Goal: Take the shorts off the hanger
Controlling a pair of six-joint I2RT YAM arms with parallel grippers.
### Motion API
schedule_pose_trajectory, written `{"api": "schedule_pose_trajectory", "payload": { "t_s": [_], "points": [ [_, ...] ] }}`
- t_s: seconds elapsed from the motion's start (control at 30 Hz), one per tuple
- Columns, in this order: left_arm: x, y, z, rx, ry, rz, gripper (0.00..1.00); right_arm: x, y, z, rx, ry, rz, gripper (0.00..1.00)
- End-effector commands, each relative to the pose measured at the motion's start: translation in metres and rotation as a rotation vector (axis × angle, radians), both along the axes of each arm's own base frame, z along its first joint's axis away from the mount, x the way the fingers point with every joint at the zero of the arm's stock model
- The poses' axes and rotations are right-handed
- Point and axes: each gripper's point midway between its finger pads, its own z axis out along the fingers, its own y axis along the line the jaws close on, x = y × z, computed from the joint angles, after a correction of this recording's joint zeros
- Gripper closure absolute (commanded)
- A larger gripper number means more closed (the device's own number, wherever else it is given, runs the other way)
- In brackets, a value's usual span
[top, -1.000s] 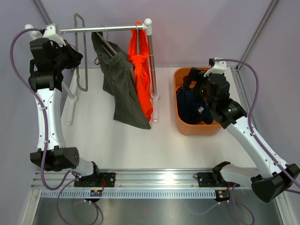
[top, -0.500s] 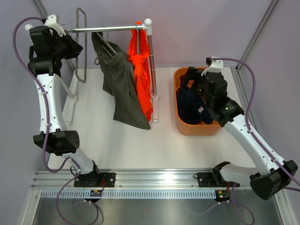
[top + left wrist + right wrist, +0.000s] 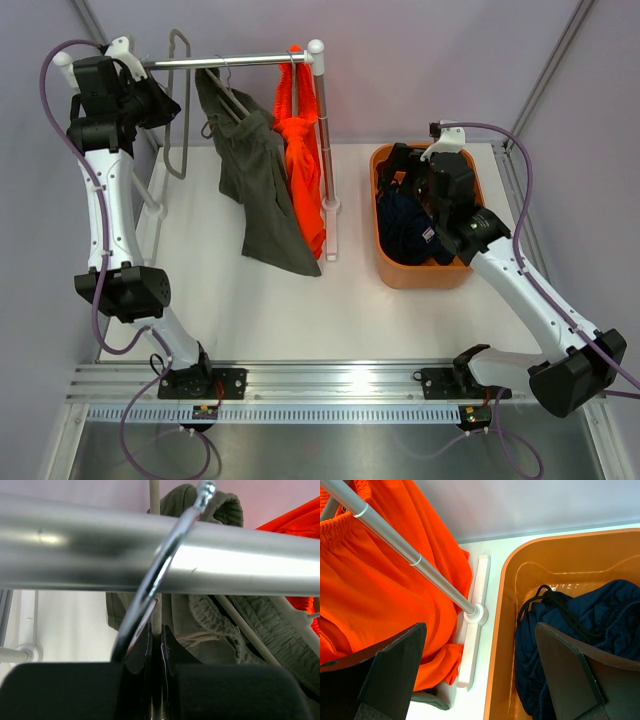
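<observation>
I see olive-grey shorts [image 3: 255,190] and bright orange shorts [image 3: 305,170] draped from the rail [image 3: 250,60], navy shorts [image 3: 405,225] crumpled in the orange bin [image 3: 420,275] beside it; left gripper [image 3: 156,640] pinched together, right gripper [image 3: 480,630] spread wide.

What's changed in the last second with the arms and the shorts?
The left arm swung right; the left fingers, shut on the hanger hook, shifted it slightly right at the rail. The right fingers, open, slid slightly left over the bin. The olive shorts, orange shorts and navy shorts stayed put.
</observation>
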Motion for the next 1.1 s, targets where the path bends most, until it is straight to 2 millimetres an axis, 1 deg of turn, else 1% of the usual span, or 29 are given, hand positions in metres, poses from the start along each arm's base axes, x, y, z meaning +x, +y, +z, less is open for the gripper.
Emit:
{"api": "schedule_pose_trajectory", "payload": {
  "t_s": [0.0, 0.03, 0.07, 0.1, 0.17, 0.2, 0.27, 0.3, 0.4, 0.43, 0.47, 0.5, 0.53, 0.57, 0.6, 0.63, 0.67, 0.7, 0.73, 0.77, 0.8, 0.83, 0.9, 1.07],
  "points": [
    [-0.001, 0.002, 0.026, 0.002, -0.073, 0.009, 1.00, 0.003, 0.005, 0.010, 0.044, -0.034, 0.013, 0.00],
    [-0.002, 0.004, 0.024, 0.001, -0.066, 0.021, 0.99, 0.003, 0.006, 0.009, 0.045, -0.034, 0.015, 0.01],
    [-0.002, 0.005, 0.019, -0.003, -0.054, 0.028, 0.94, 0.003, 0.006, 0.008, 0.046, -0.032, 0.016, 0.01],
    [-0.004, 0.004, 0.020, -0.005, -0.058, 0.029, 0.91, 0.003, 0.007, 0.008, 0.051, -0.031, 0.017, 0.01],
    [-0.006, 0.004, 0.018, -0.011, -0.053, 0.034, 0.87, 0.002, 0.008, 0.008, 0.057, -0.029, 0.023, 0.01],
    [-0.006, 0.004, 0.016, -0.013, -0.049, 0.035, 0.79, 0.002, 0.009, 0.008, 0.059, -0.026, 0.026, 0.00],
    [-0.008, 0.004, 0.016, -0.011, -0.050, 0.037, 0.71, 0.002, 0.009, 0.008, 0.062, -0.026, 0.030, 0.01],
    [-0.008, 0.004, 0.016, -0.011, -0.050, 0.037, 0.62, 0.001, 0.009, 0.008, 0.064, -0.023, 0.029, 0.01],
    [-0.009, 0.004, 0.019, -0.010, -0.063, 0.037, 0.50, 0.001, 0.010, 0.008, 0.062, -0.022, 0.034, 0.00],
    [-0.010, 0.003, 0.018, -0.013, -0.062, 0.035, 0.42, 0.000, 0.010, 0.006, 0.061, -0.019, 0.037, 0.00],
    [-0.014, 0.001, 0.022, -0.012, -0.074, 0.029, 0.40, 0.001, 0.010, 0.005, 0.060, -0.016, 0.035, 0.01],
    [-0.014, 0.002, 0.027, -0.010, -0.092, 0.031, 0.38, 0.001, 0.010, 0.004, 0.056, -0.011, 0.036, 0.01],
    [-0.016, 0.002, 0.023, -0.011, -0.087, 0.036, 0.36, 0.001, 0.011, 0.003, 0.053, -0.010, 0.037, 0.01],
    [-0.023, 0.002, 0.033, -0.006, -0.111, 0.048, 0.34, 0.001, 0.010, 0.002, 0.052, -0.007, 0.036, 0.01],
    [-0.025, 0.004, 0.037, 0.001, -0.128, 0.059, 0.33, 0.000, 0.011, 0.001, 0.049, -0.005, 0.039, 0.00],
    [-0.029, 0.006, 0.040, 0.007, -0.135, 0.075, 0.32, 0.000, 0.010, 0.002, 0.049, -0.007, 0.038, 0.00],
    [-0.032, 0.012, 0.040, 0.015, -0.135, 0.114, 0.30, -0.001, 0.010, 0.001, 0.047, -0.004, 0.039, 0.01],
    [-0.041, 0.013, 0.051, 0.023, -0.160, 0.131, 0.29, -0.001, 0.009, 0.000, 0.045, -0.003, 0.040, 0.01],
    [-0.045, 0.015, 0.054, 0.028, -0.168, 0.149, 0.28, -0.001, 0.009, 0.000, 0.043, -0.002, 0.038, 0.00],
    [-0.049, 0.020, 0.054, 0.031, -0.165, 0.183, 0.28, -0.002, 0.009, 0.000, 0.043, -0.002, 0.038, 0.01],
    [-0.058, 0.020, 0.062, 0.033, -0.184, 0.195, 0.27, -0.002, 0.008, 0.001, 0.041, -0.004, 0.039, 0.00],
    [-0.063, 0.022, 0.064, 0.036, -0.191, 0.211, 0.27, -0.002, 0.008, 0.001, 0.041, -0.004, 0.039, 0.01],
    [-0.073, 0.027, 0.067, 0.038, -0.194, 0.258, 0.24, -0.003, 0.007, 0.000, 0.035, 0.000, 0.038, 0.01],
    [-0.087, 0.042, 0.062, 0.056, -0.165, 0.353, 0.23, -0.005, 0.006, -0.002, 0.035, 0.007, 0.037, 0.01]
  ]
}}
